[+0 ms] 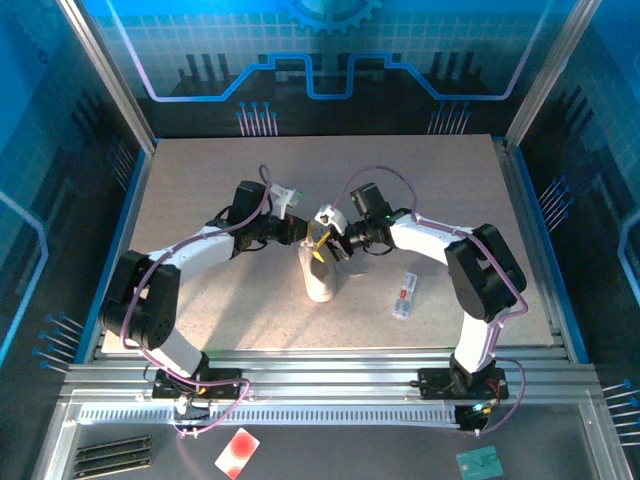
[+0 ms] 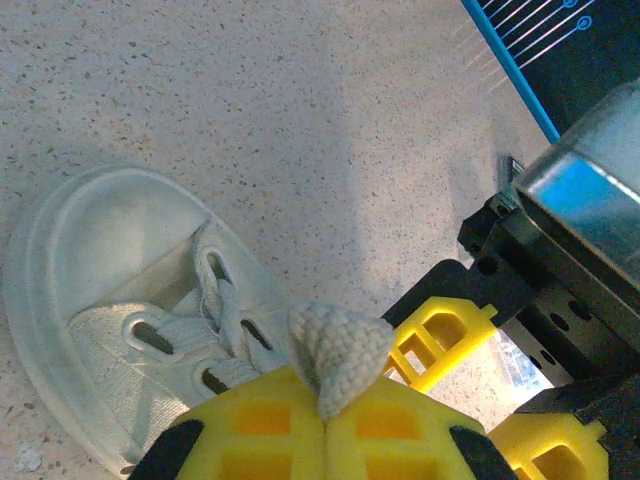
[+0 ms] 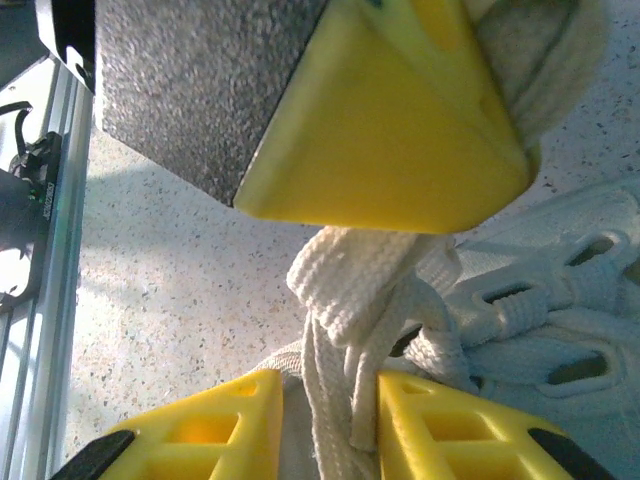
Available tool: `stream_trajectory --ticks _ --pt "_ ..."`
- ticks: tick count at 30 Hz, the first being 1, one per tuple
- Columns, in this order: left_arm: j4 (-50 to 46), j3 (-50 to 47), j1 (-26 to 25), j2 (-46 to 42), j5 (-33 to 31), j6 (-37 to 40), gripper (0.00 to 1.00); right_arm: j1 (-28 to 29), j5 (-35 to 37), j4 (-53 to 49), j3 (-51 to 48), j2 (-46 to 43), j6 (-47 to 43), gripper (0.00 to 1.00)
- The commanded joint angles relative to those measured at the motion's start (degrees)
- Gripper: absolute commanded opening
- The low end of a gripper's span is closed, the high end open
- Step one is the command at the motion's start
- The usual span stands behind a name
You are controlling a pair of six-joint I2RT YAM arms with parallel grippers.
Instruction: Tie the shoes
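The left jaws are shut, their yellow fingers pressed together on a folded bit of white lace that pokes up from the seam between them. The right jaws stand partly apart. Several lace strands hang down between their yellow fingers, lying against one finger with a sliver of gap to the other, so the strands are loosely flanked rather than pinched.

In the right wrist view, one finger of the left jaws fills the upper part of the picture, with its pinched lace at the top right, just above the strands that drop into the right jaws.

Both pairs of jaws meet over the far end of the shoe. It is a small white sneaker lying lengthwise near-to-far at the middle of the speckled surface. Its eyelets and crossed lacing show beneath the left jaws in the left wrist view.

Right of the shoe and apart from it lies a small flat white item with red marks. The two arms reach in from the near left and near right.
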Motion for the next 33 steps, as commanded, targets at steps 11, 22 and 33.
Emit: stream_trajectory --ticks 11,22,33 --pt "0.82 -2.22 0.42 -4.0 0.88 -0.38 0.0 1.91 9.59 0.42 -0.26 -1.33 -1.96 0.04" --pt "5.16 -17.5 0.24 -18.51 1.92 2.02 0.3 2.02 12.65 8.1 -4.35 -4.18 1.56 0.0" --pt "-2.87 -24.02 0.33 -43.19 -5.44 19.28 0.64 1.8 10.34 8.58 -3.56 -3.51 3.46 0.0"
